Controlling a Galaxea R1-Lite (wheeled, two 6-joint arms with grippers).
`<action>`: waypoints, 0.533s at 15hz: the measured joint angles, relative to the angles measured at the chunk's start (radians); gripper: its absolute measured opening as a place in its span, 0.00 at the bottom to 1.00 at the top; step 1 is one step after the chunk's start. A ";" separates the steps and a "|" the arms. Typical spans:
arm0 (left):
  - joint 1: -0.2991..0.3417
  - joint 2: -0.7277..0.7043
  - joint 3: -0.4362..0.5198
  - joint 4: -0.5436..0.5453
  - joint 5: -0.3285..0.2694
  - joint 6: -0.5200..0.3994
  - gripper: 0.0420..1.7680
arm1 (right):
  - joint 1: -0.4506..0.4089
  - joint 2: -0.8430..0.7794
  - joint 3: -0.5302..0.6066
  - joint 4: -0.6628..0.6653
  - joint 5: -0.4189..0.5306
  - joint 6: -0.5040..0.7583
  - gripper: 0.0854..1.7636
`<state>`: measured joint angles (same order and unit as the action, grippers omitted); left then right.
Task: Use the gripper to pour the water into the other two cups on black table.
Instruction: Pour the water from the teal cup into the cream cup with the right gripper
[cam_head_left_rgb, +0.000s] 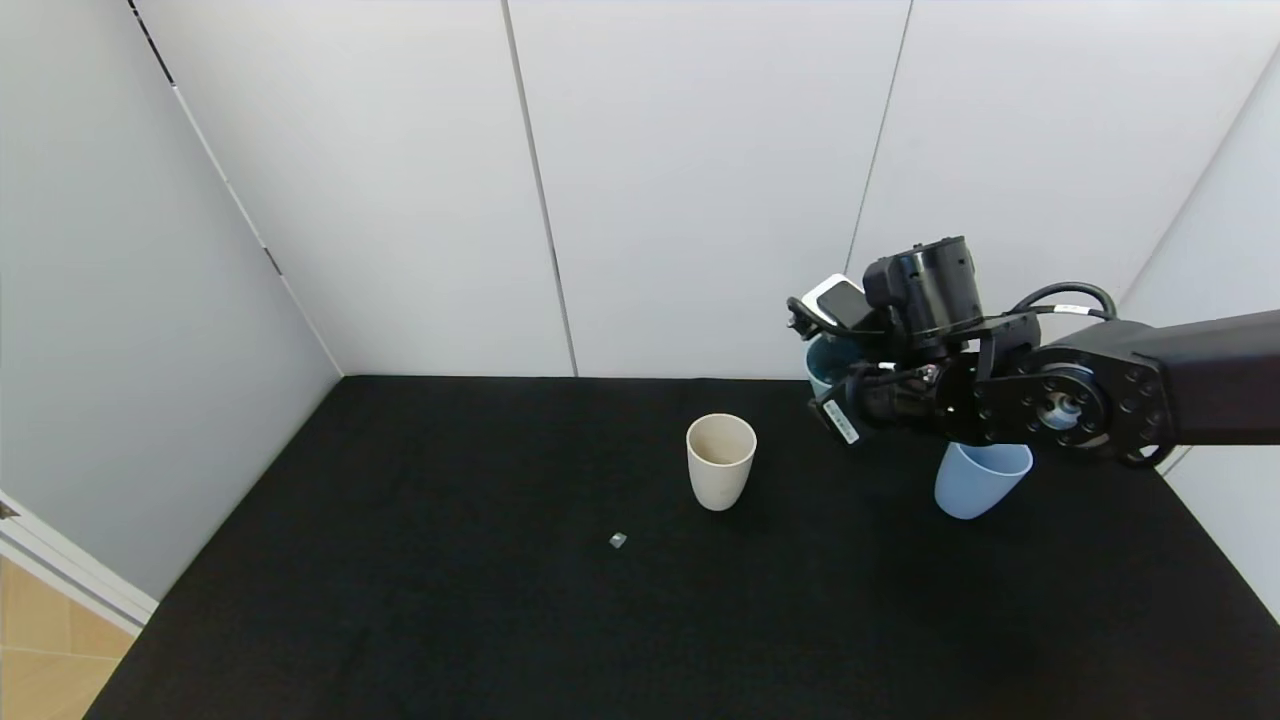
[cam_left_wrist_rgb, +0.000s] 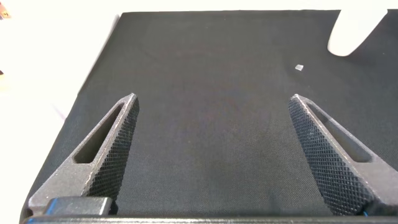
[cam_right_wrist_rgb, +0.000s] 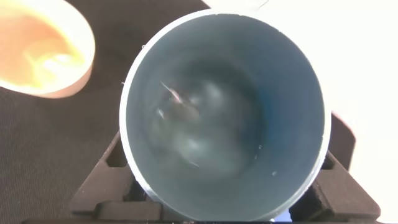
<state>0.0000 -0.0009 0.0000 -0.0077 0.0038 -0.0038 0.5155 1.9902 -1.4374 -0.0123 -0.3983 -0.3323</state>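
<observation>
Left gripper (cam_left_wrist_rgb: 211, 155) is held level well above the black table (cam_head_left_rgb: 400, 600), fingers spread wide, nothing between them. Mid-frame stands the beige cup (cam_head_left_rgb: 720, 460); right of it the blue cup (cam_head_left_rgb: 980, 480). Behind, right gripper (cam_head_left_rgb: 835, 385) clamps the teal cup (cam_right_wrist_rgb: 224, 112), water (cam_right_wrist_rgb: 199, 124) inside.

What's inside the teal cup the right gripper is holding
In the right wrist view the teal cup, clamped in the right gripper, shows faint glints of clear water near its bottom. How deep the water is cannot be told.
</observation>
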 joint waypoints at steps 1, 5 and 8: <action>0.000 0.000 0.000 0.000 0.000 0.000 0.97 | 0.020 0.010 -0.025 0.020 -0.023 -0.010 0.67; 0.000 0.000 0.000 0.000 0.000 0.000 0.97 | 0.072 0.061 -0.105 0.054 -0.093 -0.082 0.67; 0.000 0.000 0.000 0.001 0.000 0.000 0.97 | 0.091 0.100 -0.130 0.055 -0.124 -0.129 0.67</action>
<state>0.0000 -0.0009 0.0000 -0.0070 0.0038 -0.0043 0.6062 2.0898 -1.5672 0.0428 -0.5219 -0.4613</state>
